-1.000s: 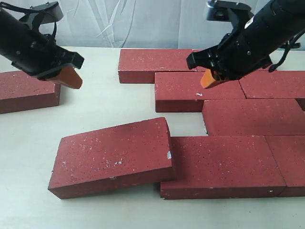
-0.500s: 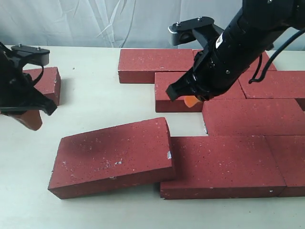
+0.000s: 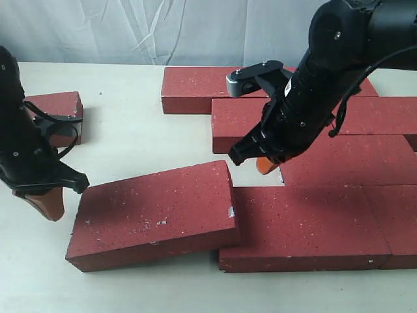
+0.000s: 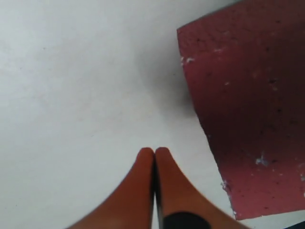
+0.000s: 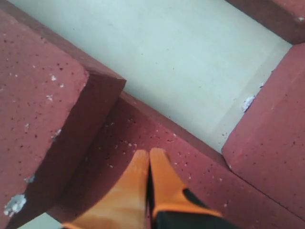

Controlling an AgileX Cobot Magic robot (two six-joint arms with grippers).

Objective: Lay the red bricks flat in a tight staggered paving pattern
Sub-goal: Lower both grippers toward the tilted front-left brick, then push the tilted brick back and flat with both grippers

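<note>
The tilted brick [image 3: 153, 212] leans its right end on a flat brick [image 3: 303, 225]. The left claw [image 3: 47, 203], clenched and empty, is just beside its low left end. The right claw [image 3: 267, 165], also clenched and empty, is near its raised end.

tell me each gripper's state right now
Left gripper: jaws closed, holding nothing.
Right gripper: jaws closed, holding nothing.

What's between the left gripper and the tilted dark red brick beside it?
Only bare pale tabletop separates the shut left gripper from the tilted dark red speckled brick, shown in the exterior view.
</note>
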